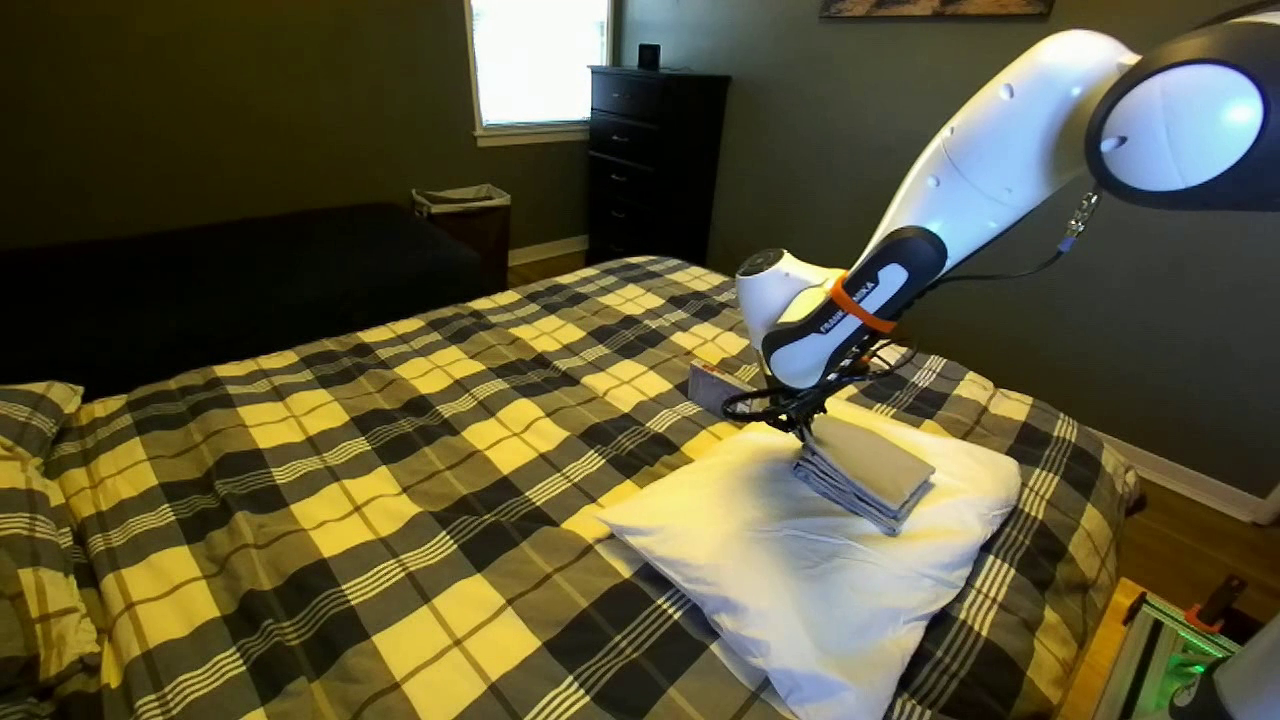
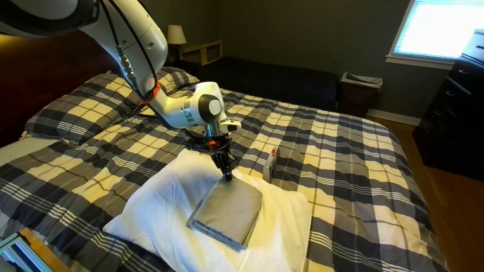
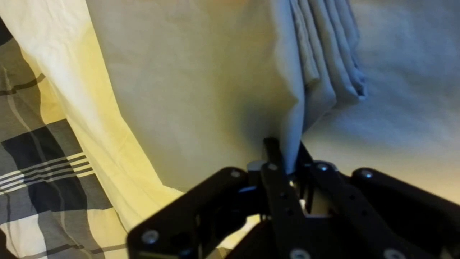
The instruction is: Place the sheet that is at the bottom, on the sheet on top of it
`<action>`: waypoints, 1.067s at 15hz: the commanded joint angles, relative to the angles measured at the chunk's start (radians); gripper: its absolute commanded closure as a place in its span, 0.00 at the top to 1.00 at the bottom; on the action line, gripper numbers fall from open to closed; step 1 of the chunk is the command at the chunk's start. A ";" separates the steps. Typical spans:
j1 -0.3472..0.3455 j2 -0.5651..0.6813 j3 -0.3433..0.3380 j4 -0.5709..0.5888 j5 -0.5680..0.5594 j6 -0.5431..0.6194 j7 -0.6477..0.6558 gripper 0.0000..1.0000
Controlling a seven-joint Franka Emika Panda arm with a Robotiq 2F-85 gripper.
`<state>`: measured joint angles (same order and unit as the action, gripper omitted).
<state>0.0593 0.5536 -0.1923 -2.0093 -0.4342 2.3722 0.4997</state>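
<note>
In an exterior view, the fingers point(image 2: 229, 176) clamp the folded grey sheet point(image 2: 230, 209), lying on the white pillow point(image 2: 162, 223), at twelve o'clock, presumably to lift a layer over.

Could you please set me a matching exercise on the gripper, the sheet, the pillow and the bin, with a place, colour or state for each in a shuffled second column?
Things:
1. gripper
2. sheet
3. pillow
4. bin

Places, colours, states:
A. white, beneath the sheet
B. by the end of the dark bed
C. grey, folded in layers
D. closed on part of the sheet

Right pairs: 1-D, 2-C, 3-A, 4-B
</note>
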 commanded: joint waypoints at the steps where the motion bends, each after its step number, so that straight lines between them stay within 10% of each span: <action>1: 0.012 0.001 -0.020 0.006 0.020 0.008 0.005 0.00; 16: -0.033 -0.179 0.060 -0.065 0.157 -0.010 -0.236 0.01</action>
<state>0.0502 0.4225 -0.1776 -2.0329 -0.3360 2.3717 0.3533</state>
